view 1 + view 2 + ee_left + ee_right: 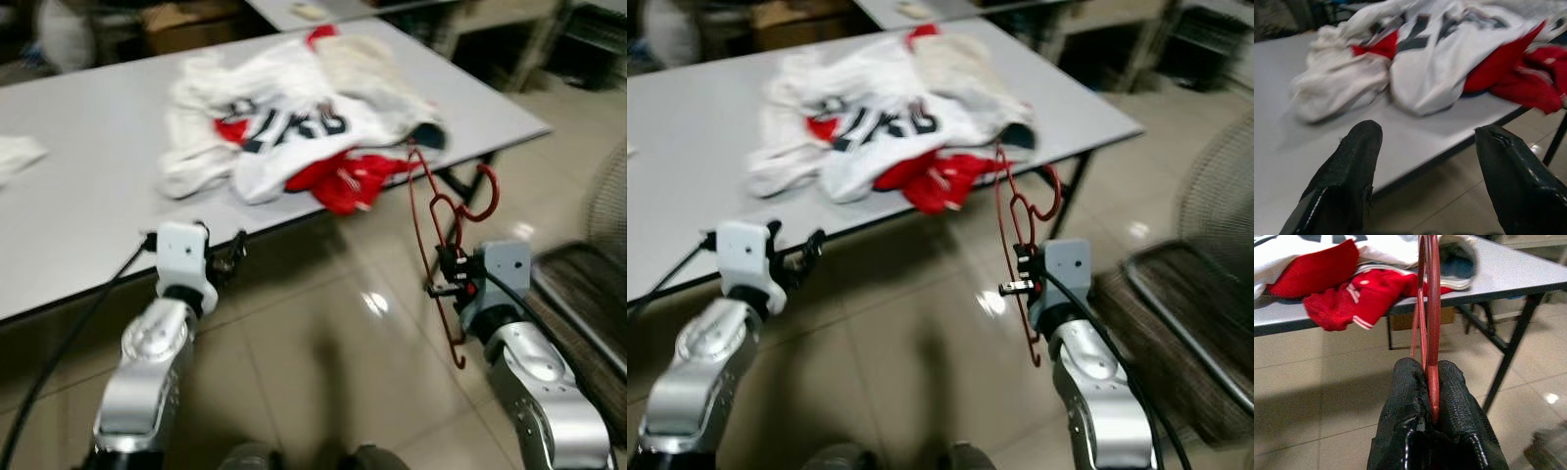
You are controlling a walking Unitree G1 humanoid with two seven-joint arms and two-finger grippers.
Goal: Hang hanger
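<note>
A thin red wire hanger (441, 245) stands upright in front of the grey table (88, 186), its hook near the table's right front corner. My right gripper (449, 275) is shut on the hanger (1430, 333), pinching its wire between both black fingers (1405, 401). A heap of white and red clothes (294, 127) lies on the table behind it. My left gripper (227, 257) is held up at the table's front edge, its fingers (1352, 171) spread wide with nothing between them, pointing at the clothes (1415, 68).
The table's dark legs (1508, 352) stand to the right of the hanger. A dark woven chair (1176, 333) sits on the tiled floor at the right. A second table (323, 10) and shelving stand further back.
</note>
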